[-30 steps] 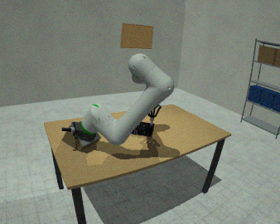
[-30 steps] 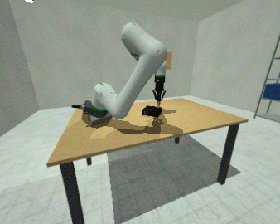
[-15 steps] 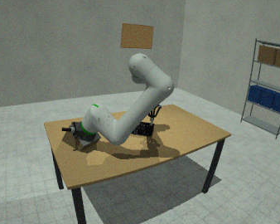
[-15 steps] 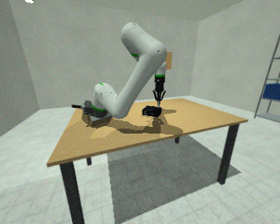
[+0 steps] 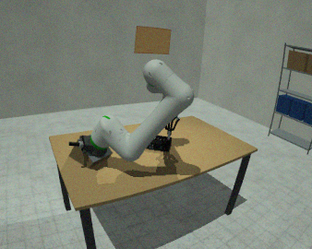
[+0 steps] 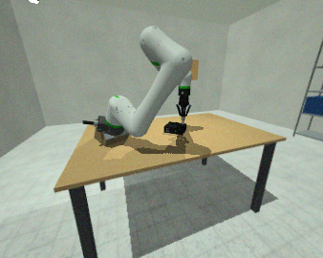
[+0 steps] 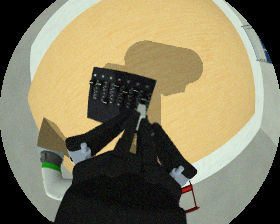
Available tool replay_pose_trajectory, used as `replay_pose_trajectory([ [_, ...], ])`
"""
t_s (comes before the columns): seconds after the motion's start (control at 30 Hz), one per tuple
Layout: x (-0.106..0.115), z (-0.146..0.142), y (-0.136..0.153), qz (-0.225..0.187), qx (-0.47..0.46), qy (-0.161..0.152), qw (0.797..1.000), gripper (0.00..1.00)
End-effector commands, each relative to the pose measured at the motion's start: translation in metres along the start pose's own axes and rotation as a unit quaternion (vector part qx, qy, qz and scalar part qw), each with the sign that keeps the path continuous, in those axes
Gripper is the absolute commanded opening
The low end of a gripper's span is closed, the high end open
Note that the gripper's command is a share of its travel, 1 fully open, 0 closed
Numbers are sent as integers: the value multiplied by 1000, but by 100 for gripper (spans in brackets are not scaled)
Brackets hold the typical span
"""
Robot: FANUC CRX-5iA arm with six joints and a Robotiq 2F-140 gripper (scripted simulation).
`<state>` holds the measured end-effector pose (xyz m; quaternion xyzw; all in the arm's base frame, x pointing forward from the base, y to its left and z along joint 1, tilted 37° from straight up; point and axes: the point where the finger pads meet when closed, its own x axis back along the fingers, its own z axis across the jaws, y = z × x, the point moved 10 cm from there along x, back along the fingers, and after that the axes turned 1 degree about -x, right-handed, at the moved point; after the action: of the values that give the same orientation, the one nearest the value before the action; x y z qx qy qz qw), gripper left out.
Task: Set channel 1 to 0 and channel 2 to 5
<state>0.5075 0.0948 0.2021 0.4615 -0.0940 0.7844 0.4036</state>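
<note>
Tool [image 7: 141, 111] pressed together, pinching nothing, tips at near-right end of lighting desk [image 7: 119, 93]. Desk directly beneath tool, mid-table [image 6: 238, 136], table edges well apart. Desk long axis runs along fader row, slightly tilted in wrist view.

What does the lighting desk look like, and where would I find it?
Look at the wooden table. Near its middle, below the white arm's shut gripper, sits the lighting desk, a small black box with a row of sliders, the only dark box there.

Soft overhead light, fisheye wrist view
</note>
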Motion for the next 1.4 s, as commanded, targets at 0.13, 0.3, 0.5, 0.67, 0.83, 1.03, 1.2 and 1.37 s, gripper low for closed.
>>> replay_pose_trajectory([
  [0.13,-5,0,0,0,0,0,1000,0],
  [0.3,-7,0,0,0,0,0,1000,0],
  [0.5,-9,0,0,0,0,0,1000,0],
  [0.67,-9,0,0,0,0,0,1000,0],
  [0.83,-9,0,0,0,0,0,1000,0],
  [1.03,-9,0,0,0,0,0,1000,0],
  [1.2,-9,0,-1,0,0,0,1000,0],
  [1.37,-9,0,-1,0,0,0,1000,0],
])
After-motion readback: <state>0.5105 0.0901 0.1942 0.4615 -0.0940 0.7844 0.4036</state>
